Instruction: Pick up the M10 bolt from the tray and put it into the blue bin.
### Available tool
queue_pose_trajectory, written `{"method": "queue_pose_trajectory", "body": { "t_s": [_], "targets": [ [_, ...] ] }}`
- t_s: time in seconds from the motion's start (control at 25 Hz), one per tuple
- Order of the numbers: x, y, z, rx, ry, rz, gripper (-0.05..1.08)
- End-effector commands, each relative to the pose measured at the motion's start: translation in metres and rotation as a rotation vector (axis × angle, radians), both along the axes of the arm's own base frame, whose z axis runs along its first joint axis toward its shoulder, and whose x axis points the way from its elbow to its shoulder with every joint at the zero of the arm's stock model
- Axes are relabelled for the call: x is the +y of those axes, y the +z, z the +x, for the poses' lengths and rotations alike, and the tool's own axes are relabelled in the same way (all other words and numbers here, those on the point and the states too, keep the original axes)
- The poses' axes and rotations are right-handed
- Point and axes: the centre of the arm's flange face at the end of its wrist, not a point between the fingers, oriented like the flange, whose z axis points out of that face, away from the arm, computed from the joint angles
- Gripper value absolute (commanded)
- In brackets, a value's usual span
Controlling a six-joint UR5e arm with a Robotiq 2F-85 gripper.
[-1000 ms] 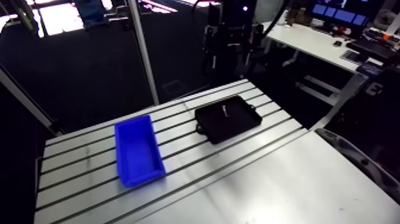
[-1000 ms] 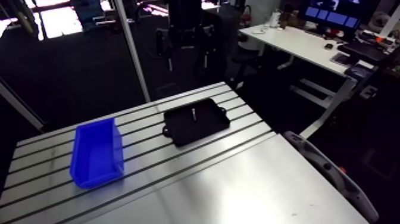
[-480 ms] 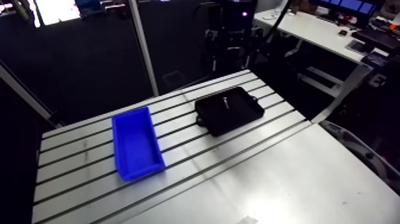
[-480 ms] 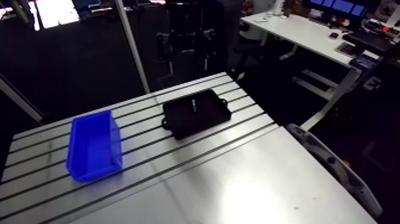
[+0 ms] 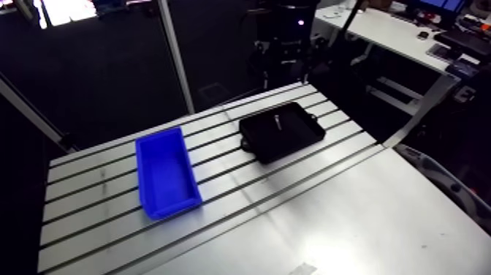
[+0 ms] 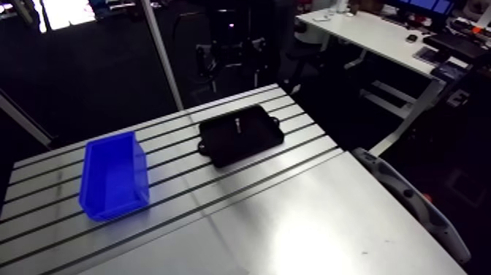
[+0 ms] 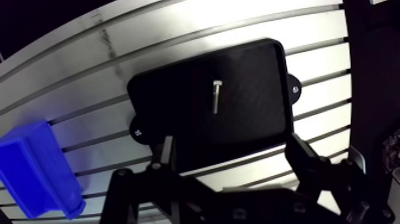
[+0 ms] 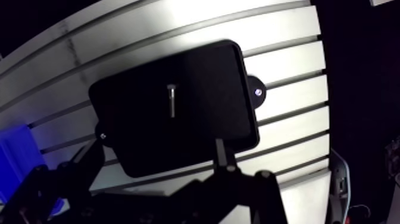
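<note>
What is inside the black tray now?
Only one bolt lies on the tray floor, near its middle. The fingers of the open gripper cover part of the tray edge nearest them; that strip cannot be checked.

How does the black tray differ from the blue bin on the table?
The tray is black, the bin bright blue. The tray is flat with a low rim and small tabs at its ends; the bin is deeper, with tall walls. The tray holds the bolt; the bin looks empty. Both are rectangular and rest on the slotted table.
</note>
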Motion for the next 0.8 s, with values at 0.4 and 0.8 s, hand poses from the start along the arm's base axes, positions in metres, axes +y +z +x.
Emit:
{"method": "queue_pose_trajectory", "body": {
  "t_s": [0.4, 0.8],
  "targets": [
    [-0.002, -0.035, 0.004, 0.01, -0.005, -0.002, 0.01],
    [0.002, -0.068, 0.004, -0.017, -0.012, -0.019, 0.01]
  ]
}}
